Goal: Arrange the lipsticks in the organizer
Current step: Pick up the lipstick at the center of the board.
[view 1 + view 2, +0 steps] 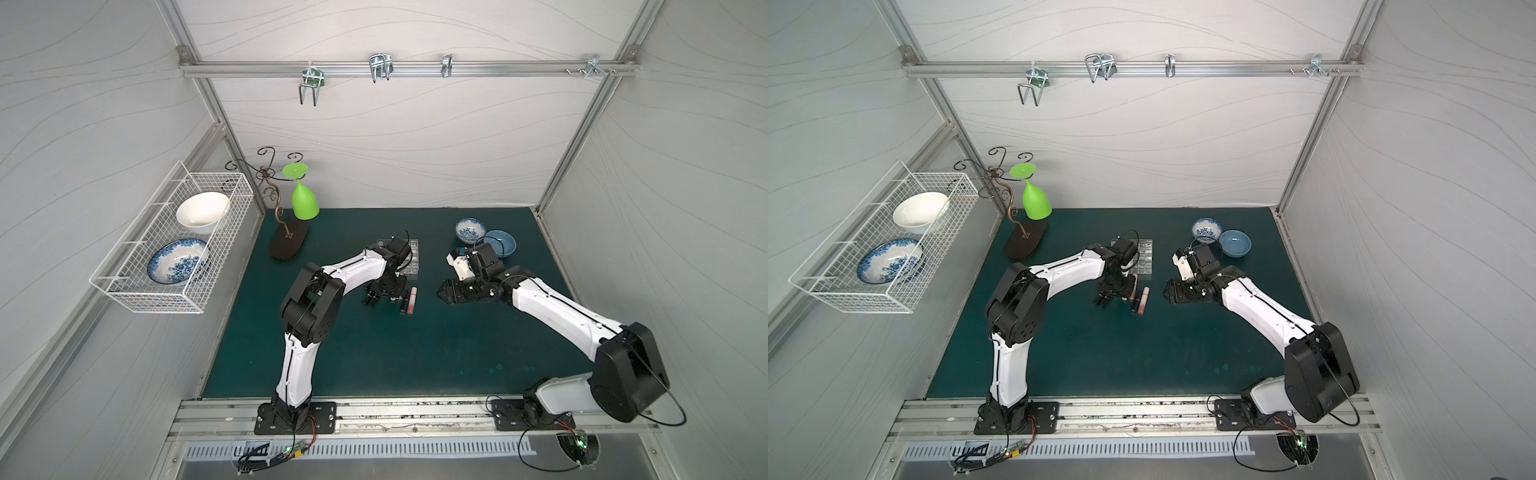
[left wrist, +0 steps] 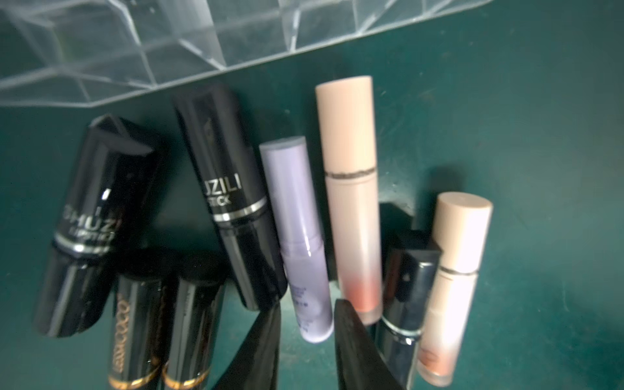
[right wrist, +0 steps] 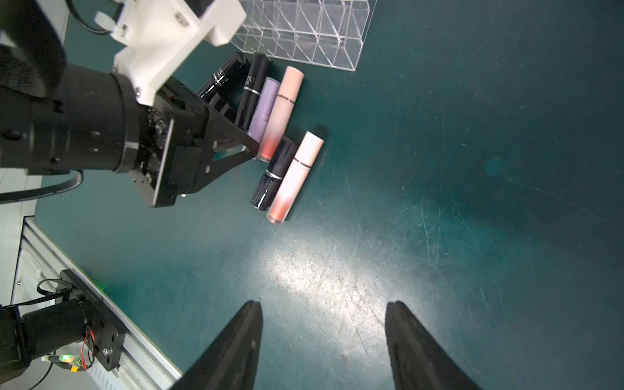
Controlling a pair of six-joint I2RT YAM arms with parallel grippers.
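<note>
The left claw (image 2: 308,305) straddles a pale lilac lipstick (image 2: 299,233) that the top views hide, grip unclear; the right claw (image 3: 323,304) stands apart.

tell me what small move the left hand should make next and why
Probably squeeze the left hand onto the lilac tube before any lift. Its fingers flank that tube's end, but contact is unclear, and the tube lies flat on the mat, packed between a black tube and a peach tube, so a loose pinch might drag the neighbours.
</note>
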